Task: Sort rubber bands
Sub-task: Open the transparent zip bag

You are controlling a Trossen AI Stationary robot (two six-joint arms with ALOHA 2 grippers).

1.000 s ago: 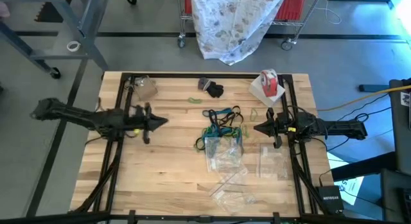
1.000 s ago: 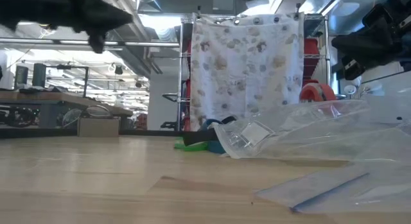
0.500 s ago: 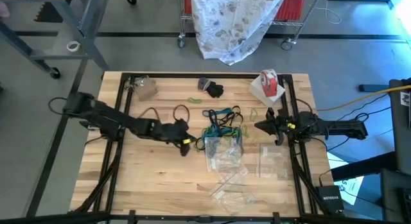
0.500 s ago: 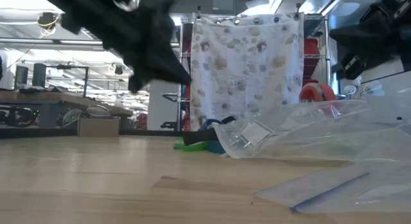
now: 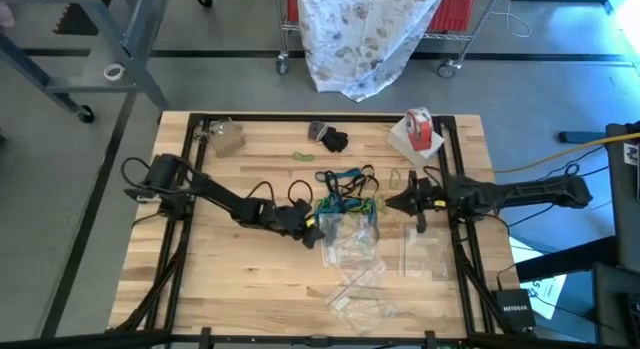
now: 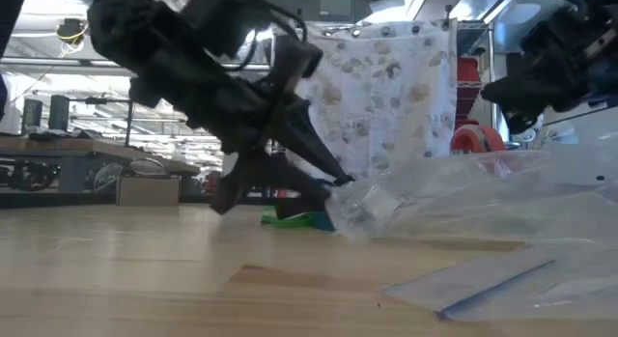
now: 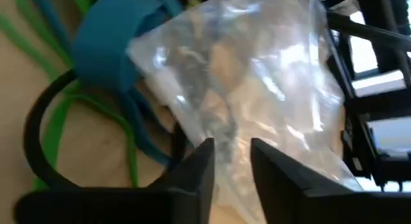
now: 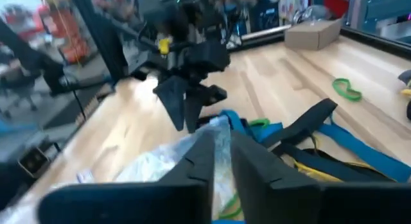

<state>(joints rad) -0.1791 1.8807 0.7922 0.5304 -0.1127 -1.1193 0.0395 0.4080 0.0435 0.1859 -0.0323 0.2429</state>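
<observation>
From above, the left gripper [image 5: 316, 232] reached the rubber bands [image 5: 346, 192] heaped mid-table beside a clear bag [image 5: 350, 239], approach evidently in hand; its wrist view showed fingers narrowly parted, grasping nothing; the right gripper [image 8: 221, 161] hovered nearby, slightly agape; next, both going to the clear bag's top corners.

One tangled heap of rubber bands [image 5: 347, 192], too knotted to count; several clear bags [image 5: 352, 251]; one tape roll [image 5: 419, 123]; two arms.

Rubber bands [image 5: 347, 189] heaped mid-table, clear bags [image 5: 350, 244] just in front. Tape roll [image 5: 420, 127] at the back right. Left gripper [image 5: 318, 232] at the heap's left edge; right gripper [image 5: 392, 204] just right of it.
</observation>
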